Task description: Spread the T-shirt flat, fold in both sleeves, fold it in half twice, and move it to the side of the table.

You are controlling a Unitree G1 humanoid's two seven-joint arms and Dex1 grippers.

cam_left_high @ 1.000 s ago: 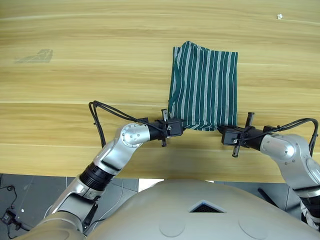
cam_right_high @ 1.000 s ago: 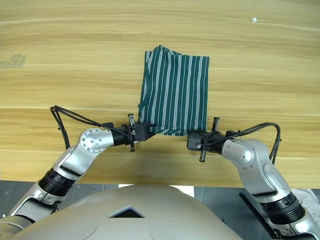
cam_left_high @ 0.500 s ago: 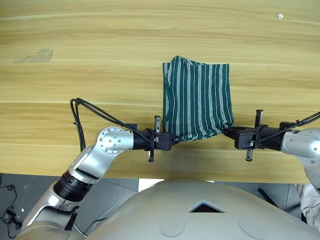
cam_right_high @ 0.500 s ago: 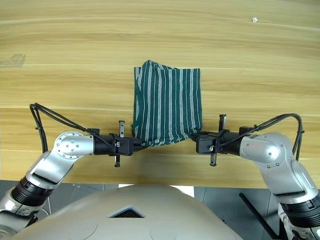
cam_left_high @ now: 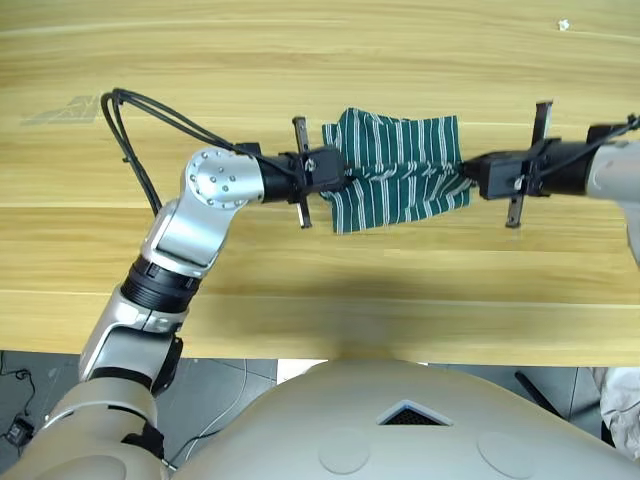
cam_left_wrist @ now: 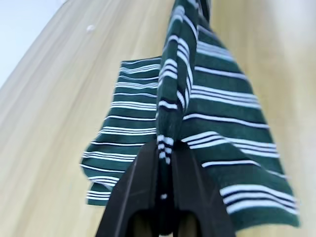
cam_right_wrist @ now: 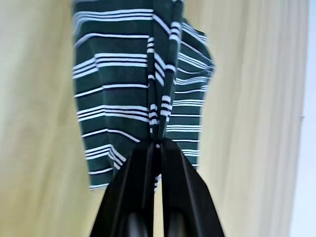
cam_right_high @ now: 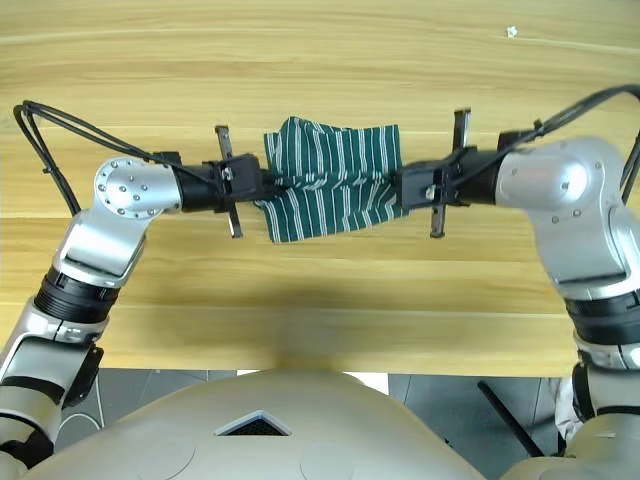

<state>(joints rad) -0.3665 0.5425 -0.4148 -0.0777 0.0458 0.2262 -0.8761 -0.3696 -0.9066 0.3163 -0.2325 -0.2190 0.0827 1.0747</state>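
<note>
T-shirt position: We see the green striped T-shirt (cam_left_high: 395, 170) folded and strung between the two grippers, at mid-depth of the table (cam_left_high: 300, 60) and slightly to the right.
Left gripper (cam_left_wrist: 160, 148): The fingers are closed on the left corner of the shirt. A bunched fold of fabric is clamped between the pads.
Right gripper (cam_right_wrist: 157, 143): The fingers are closed on the right corner. A narrow ridge of fabric runs straight out from the tips.
Fabric lie: The cloth sags between the grippers and drapes down on both sides of the gripped edge.
Surroundings: A small white scrap (cam_left_high: 565, 24) lies at the far right and a faint grey mark (cam_left_high: 75, 108) at the far left. Both are well apart from the shirt.
Cables: The black cable loop (cam_left_high: 150, 110) on the left arm arches over the table, left of the shirt.
</note>
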